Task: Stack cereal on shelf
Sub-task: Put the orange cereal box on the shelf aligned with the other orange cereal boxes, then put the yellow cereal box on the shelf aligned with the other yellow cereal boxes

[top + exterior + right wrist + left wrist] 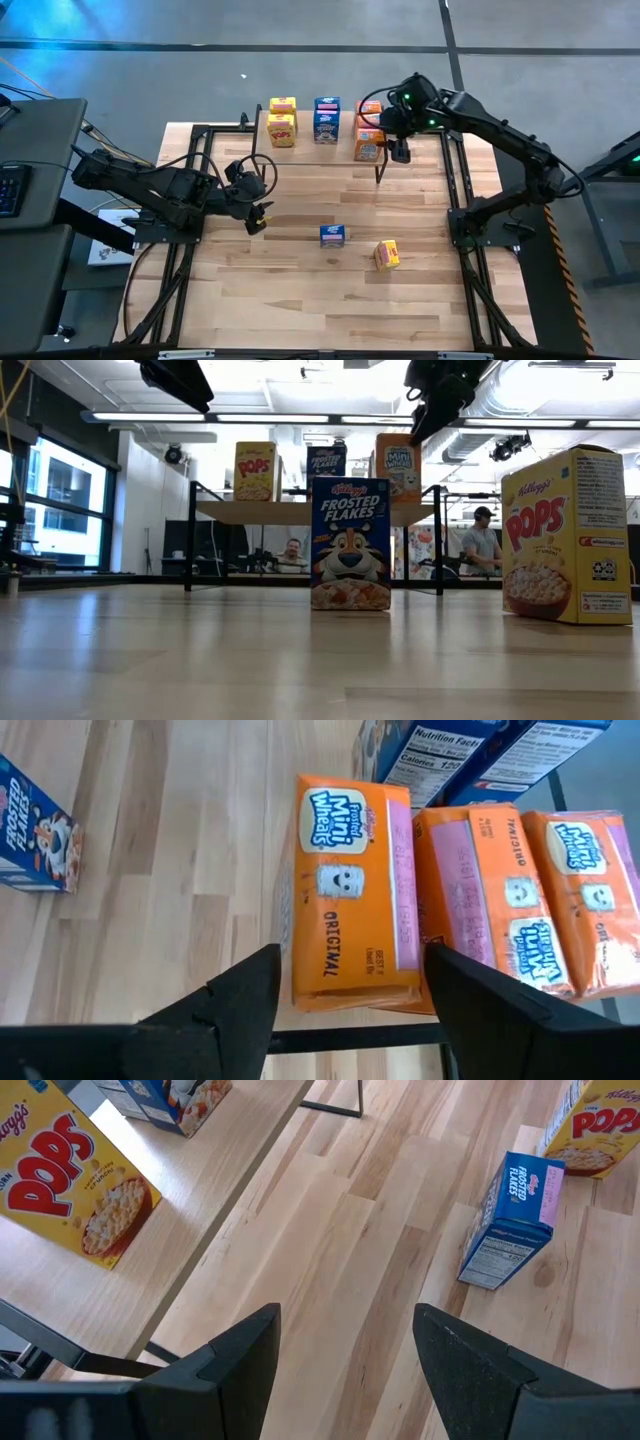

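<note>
The right gripper (345,995) hangs over the shelf end at about one o'clock on the table, its dark fingers parted to either side of the front orange Mini-Wheats cardboard box (352,890) without clamping it; the box stands on the shelf at the front of the orange row (369,135), so I judge this a release. To do it well, the gripper should rise straight up, jaws kept wide, so neither finger drags the box away from the ones behind. The left gripper (256,215) waits near nine o'clock, fingers apart and empty. On the low light-wood shelf with black legs (300,511) stand yellow, blue and orange boxes in a row; a blue Frosted Flakes box (333,235) and a yellow Pops box (387,254) remain on the pale plank tabletop (300,290) near centre. Beyond lies a bright workshop with strip lights and seated people (484,546).
</note>
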